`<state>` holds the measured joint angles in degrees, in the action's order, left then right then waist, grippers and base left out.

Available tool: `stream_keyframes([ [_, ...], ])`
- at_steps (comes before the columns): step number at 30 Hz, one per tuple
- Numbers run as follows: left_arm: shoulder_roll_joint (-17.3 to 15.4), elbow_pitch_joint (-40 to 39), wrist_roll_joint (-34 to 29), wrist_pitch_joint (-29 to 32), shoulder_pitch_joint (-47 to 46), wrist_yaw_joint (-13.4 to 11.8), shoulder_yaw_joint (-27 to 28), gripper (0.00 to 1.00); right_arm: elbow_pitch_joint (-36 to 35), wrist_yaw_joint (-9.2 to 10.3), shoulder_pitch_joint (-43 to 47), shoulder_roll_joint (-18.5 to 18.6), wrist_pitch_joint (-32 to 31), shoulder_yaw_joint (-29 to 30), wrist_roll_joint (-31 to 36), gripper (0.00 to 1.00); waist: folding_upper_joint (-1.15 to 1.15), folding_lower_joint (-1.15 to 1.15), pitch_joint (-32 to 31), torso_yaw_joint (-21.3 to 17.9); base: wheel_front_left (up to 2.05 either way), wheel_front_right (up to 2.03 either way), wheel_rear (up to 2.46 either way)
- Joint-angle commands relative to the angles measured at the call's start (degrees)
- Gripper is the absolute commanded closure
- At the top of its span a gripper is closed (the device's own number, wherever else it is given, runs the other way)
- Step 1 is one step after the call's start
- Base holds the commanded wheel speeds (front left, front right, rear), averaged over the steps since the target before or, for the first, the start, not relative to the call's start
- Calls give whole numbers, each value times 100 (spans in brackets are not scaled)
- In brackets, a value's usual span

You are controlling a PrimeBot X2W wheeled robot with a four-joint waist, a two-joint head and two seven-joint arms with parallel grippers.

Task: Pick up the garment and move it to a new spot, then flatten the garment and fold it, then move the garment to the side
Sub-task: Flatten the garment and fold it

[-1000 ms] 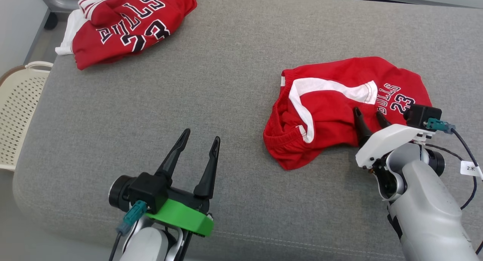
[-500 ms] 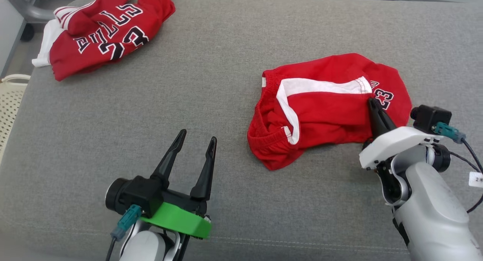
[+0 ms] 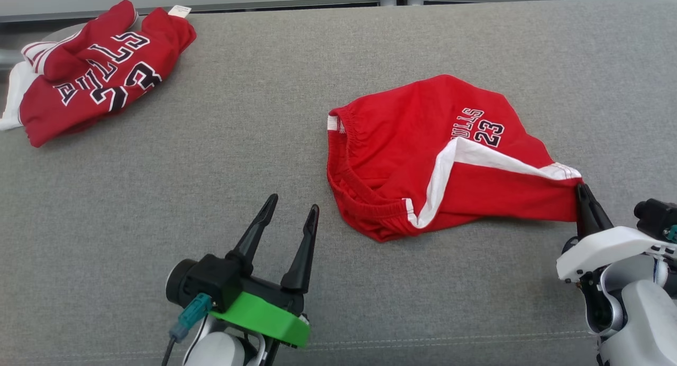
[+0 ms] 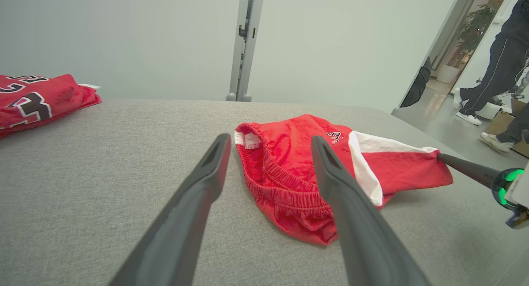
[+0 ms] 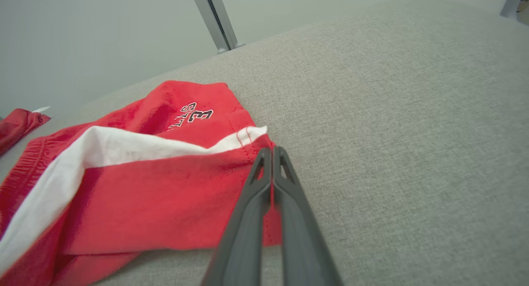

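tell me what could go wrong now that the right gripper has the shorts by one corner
1. The right gripper pinches only the hem corner of the red shorts, at its fingertips; the cloth could slip out on a lift or pull.
2. The left gripper is open and clear of the cloth, so the shorts may drag and bunch rather than flatten.

Red jersey shorts (image 3: 412, 133), white side stripe, "BULLS 23" print, lie rumpled on grey upholstery (image 3: 211, 144), right corner raised.

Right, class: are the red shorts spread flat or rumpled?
Rumpled. The red shorts lie bunched, one leg turned over, its corner pinched by the right gripper.
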<state>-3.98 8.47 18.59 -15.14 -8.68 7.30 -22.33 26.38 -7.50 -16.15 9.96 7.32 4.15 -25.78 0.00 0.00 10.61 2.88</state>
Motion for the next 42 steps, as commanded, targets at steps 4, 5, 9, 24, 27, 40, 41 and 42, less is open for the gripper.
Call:
stream_keyframes([
  [4,13,120,120,1,-102,23,-332,0,231,2,145,9,-33,149,394,100,0,0,-43,-53,0,0,0],
  [5,10,173,144,1,-158,24,-457,0,307,2,159,0,-11,168,496,100,0,0,-48,-57,0,0,0],
  [9,-13,388,313,1,-374,24,-959,0,622,2,108,-116,57,200,752,100,0,0,-64,-87,0,0,0],
  [24,99,1378,907,761,-1820,-31,-2242,0,1295,2,-55,-162,414,204,1028,0,0,0,-64,-478,0,0,0],
  [27,107,1469,1111,1055,-2023,-177,-2407,0,1172,2,2,-208,517,299,998,0,0,0,-56,-550,0,0,0],
  [40,102,2519,1628,2162,-2812,-738,-2951,15,54,2,219,-441,458,78,1065,0,0,0,-2,-932,0,0,0],
  [41,102,2592,1653,2226,-2839,-759,-2984,17,-31,2,239,-450,435,67,1061,0,0,0,2,-939,0,0,0],
  [42,102,2592,1653,2226,-2839,-759,-2984,17,-31,2,239,-450,435,67,1061,0,0,0,2,-939,0,0,0],
])
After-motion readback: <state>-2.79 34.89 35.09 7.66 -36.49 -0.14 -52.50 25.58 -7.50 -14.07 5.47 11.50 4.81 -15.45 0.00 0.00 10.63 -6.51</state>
